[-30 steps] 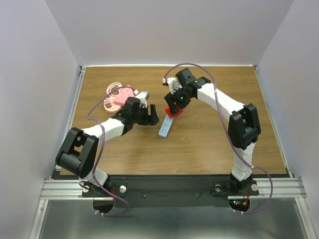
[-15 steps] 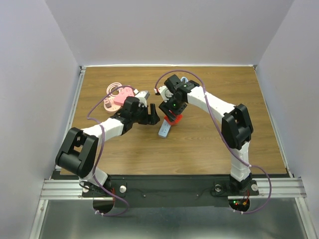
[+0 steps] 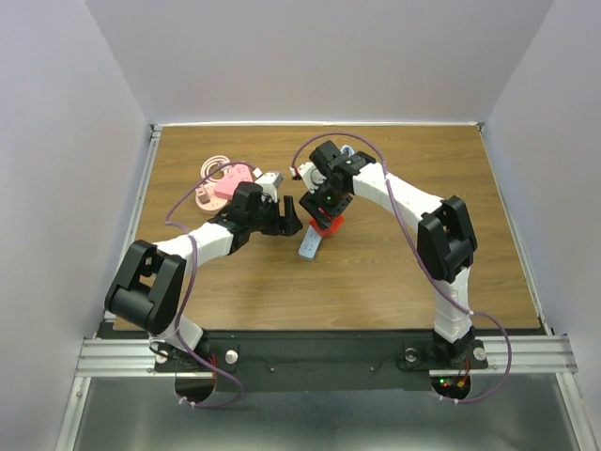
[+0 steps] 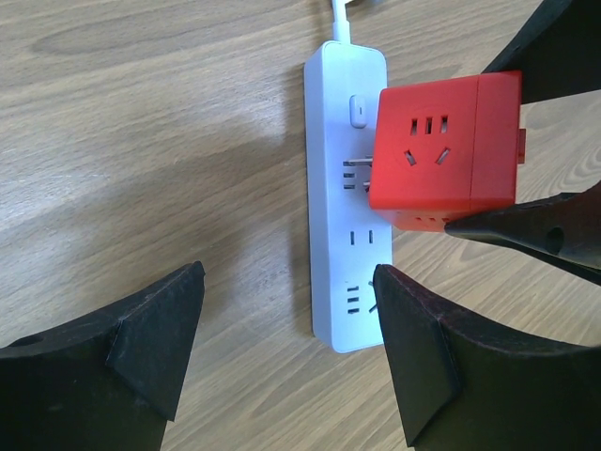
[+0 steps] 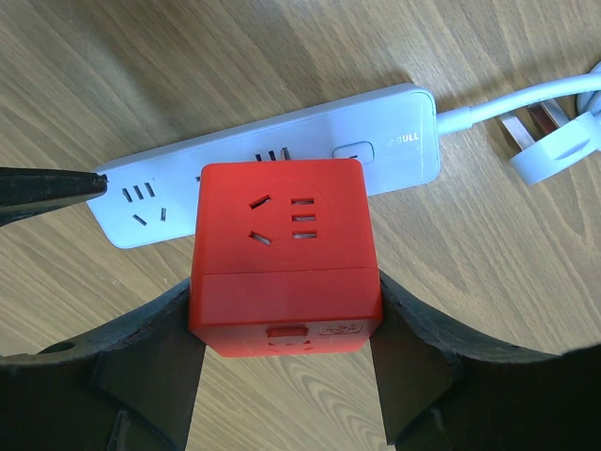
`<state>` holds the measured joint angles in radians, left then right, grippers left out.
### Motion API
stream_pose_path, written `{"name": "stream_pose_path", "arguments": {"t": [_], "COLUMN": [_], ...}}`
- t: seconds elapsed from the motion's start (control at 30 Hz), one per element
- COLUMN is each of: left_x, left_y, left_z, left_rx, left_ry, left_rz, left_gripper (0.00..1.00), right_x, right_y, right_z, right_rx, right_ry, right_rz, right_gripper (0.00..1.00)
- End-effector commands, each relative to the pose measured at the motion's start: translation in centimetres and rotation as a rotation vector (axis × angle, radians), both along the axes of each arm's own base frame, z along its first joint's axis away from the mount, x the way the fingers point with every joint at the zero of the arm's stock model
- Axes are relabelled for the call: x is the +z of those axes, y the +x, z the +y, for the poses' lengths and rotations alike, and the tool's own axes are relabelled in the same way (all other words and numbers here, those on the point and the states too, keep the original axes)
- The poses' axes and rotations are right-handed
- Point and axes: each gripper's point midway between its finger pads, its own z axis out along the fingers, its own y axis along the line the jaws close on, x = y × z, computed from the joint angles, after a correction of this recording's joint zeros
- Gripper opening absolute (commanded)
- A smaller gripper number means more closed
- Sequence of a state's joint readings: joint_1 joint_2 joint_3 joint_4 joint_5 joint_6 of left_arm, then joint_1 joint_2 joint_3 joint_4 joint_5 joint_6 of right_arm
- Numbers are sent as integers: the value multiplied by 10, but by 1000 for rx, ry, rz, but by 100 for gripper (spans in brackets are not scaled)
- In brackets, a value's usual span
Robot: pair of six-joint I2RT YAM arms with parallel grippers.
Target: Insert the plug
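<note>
Just above the power strip (image 4: 329, 103) on the tabletop (image 4: 141, 141), we find the plug (image 5: 282, 254) gripped across its flat sides by the right hand (image 5: 282, 315), the left hand (image 4: 282, 319) open and empty nearby, and we judge the cube rigid, light and slick-faced, so a square squeeze on those sides suits it.

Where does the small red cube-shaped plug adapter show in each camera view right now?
Top external: red cube-shaped plug adapter near the centre.
Left wrist: plug adapter at upper right.
Right wrist: plug adapter in the centre.
Shared landmark: pale power strip, right by the adapter.
</note>
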<state>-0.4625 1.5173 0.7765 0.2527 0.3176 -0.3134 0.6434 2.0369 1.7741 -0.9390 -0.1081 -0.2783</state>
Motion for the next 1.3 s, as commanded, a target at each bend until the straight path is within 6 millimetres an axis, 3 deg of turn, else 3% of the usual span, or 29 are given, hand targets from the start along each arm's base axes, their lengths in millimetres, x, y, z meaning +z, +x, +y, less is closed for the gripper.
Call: {"name": "stream_pose_path", "arguments": {"t": [0.0,0.67,1.0,1.27], "left_x": [2,-1,-3,-6], "left_y": [1,-1,-3,-12], "left_z": [-4,-7,-7,-20], "left_rx": [-19,-39,-47,-116], "left_ry": [-26,-35,-34,-35], "left_rz": [-17,-2,3,-4], "left_gripper": [84,84,84,82], "right_x": [13,21,7,20], "right_y": [-5,-19,-17,-20], "right_z": [-1,-1,4,-1], "right_rx": [26,38,55,45], "right_ry": [-6,-5,-18,-21], "right_rz": [-24,-30,5,-29], "right_gripper": [1,0,0,1]}}
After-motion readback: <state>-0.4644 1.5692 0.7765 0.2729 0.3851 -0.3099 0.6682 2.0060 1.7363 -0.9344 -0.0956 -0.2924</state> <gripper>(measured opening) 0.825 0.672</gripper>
